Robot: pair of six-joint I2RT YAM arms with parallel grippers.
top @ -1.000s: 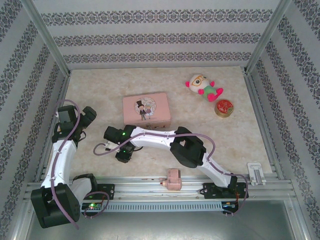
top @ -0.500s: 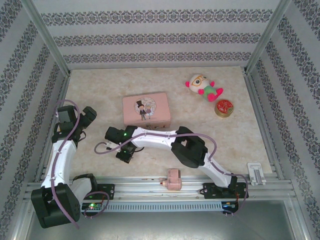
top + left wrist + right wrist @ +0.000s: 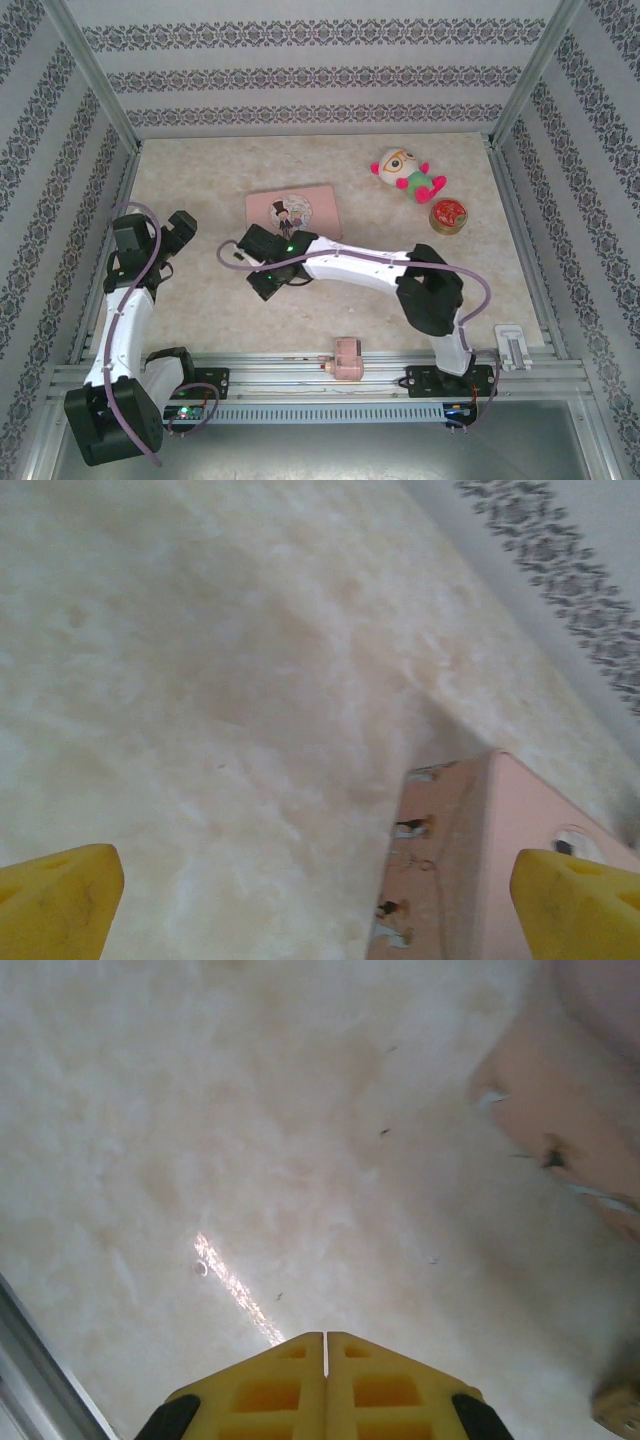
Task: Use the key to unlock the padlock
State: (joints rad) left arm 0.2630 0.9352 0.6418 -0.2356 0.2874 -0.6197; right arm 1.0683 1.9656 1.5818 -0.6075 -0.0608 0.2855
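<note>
Handling comes first: the tiny brass-gold padlock (image 3: 615, 1408), if that blurred brassy lump at the lower right of the right wrist view is indeed it, should be light, hard and slick. I judge it apt to skid on the pale marbled table (image 3: 520, 260) at a nudge, so I would pin it by the flat sides of its body and leave shackle and keyhole free. It lies on the table close to the near side of the pink rectangular tin (image 3: 560, 1100). The slim grey metal key will be lighter yet and is best pinched by its bow. I cannot place it for certain, though a tiny glinting speck (image 3: 201, 1268) on the table may be it. The right gripper (image 3: 325, 1340) has its yellow fingers pressed together with only a seam between, and I cannot tell whether anything thin is nipped there. That arm reaches long and low from the near right corner, its wrist just off the tin's near left corner. The left gripper (image 3: 318, 895) is spread wide with nothing in it, its arm folded upright beside the left edge, angled toward the tin.
</note>
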